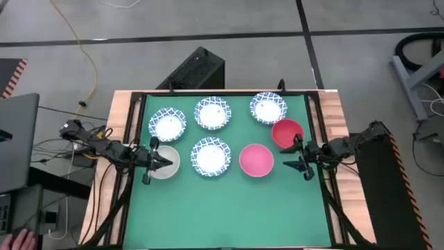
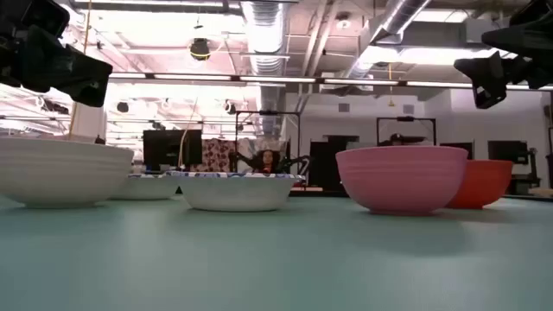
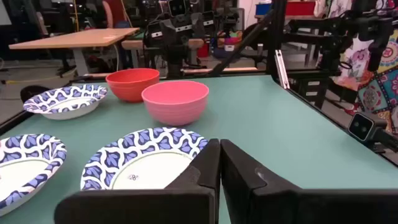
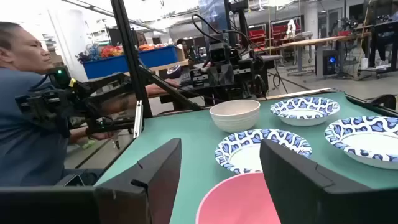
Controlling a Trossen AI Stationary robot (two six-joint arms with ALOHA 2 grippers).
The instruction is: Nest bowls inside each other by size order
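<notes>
1. Left claw [image 1: 164, 163] is shut tight and holds nothing. It hangs over the plain white bowl [image 1: 165, 165] at the table's left side.
2. Right claw [image 1: 300, 157] is partly open w/ nothing in it. It hangs just right of the pink bowl [image 1: 256, 160].
3. Near row, left to right: plain white bowl, a blue-rim bowl [image 1: 211, 155], pink bowl.
4. Red bowl [image 1: 286, 132] sits just behind the right claw, near the pink one.
5. Far row: 3 more blue-rim bowls [image 1: 167, 123] [image 1: 212, 113] [image 1: 268, 107], side by side on the green table [image 1: 222, 208].
6. None are stacked yet.
</notes>
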